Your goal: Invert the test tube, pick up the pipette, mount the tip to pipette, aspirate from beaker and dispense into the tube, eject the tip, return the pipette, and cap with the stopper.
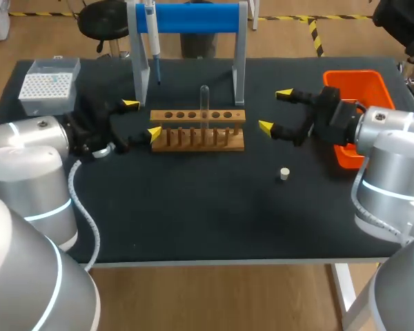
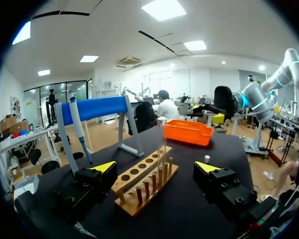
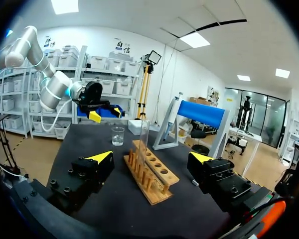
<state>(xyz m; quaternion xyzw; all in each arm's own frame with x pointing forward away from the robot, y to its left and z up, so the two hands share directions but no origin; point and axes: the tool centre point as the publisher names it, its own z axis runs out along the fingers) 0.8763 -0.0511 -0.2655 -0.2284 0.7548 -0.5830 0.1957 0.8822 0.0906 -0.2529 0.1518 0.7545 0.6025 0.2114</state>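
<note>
Little of the task is judged done: the test tube [image 1: 204, 103] is stood in the wooden rack [image 1: 197, 131], which end up cannot be told, the pipette [image 1: 152, 34] is hung on its blue stand [image 1: 193, 17] at 12 o'clock from the rack, and the stopper [image 1: 284, 174] is seen lying at 4 o'clock. The left tool [image 1: 143, 118] at 9 o'clock and the right tool [image 1: 274, 110] at 3 o'clock are held wide and empty. The black tabletop [image 1: 193, 214] is also set with a tip box [image 1: 48, 84] at 10 o'clock, an orange bin [image 1: 352, 74] at 3 o'clock and a beaker [image 3: 118, 135] by the left tool.
</note>
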